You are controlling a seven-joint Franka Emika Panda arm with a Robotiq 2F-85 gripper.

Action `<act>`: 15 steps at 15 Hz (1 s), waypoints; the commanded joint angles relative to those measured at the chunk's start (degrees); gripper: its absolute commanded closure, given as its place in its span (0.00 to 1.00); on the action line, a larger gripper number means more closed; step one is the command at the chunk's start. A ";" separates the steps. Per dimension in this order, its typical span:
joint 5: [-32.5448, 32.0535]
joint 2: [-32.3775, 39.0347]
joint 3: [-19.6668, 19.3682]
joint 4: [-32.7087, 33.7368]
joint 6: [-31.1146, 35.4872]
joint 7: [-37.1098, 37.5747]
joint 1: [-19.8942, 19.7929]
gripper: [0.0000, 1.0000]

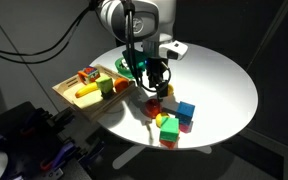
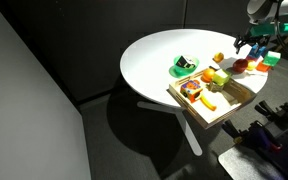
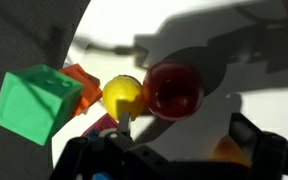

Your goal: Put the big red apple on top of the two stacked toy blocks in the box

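One big red apple [image 3: 172, 88], one yellow ball [image 3: 122, 95], one green cube [image 3: 34, 102] near the gripper [image 3: 174, 152], jaws wide apart.

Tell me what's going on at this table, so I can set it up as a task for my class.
A robot arm is working over a round white table. Its claw hangs open above the big red apple, which sits on the table next to a yellow ball and a green cube. Nothing is gripped yet. The box holding the two stacked toy blocks lies off to one side.
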 commanded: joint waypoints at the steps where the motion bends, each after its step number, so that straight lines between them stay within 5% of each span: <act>1: 0.10 1.10 0.24 -0.53 2.56 -0.11 0.11 0.00; 15: -0.03 5.14 0.33 -0.71 5.46 -0.56 0.05 0.00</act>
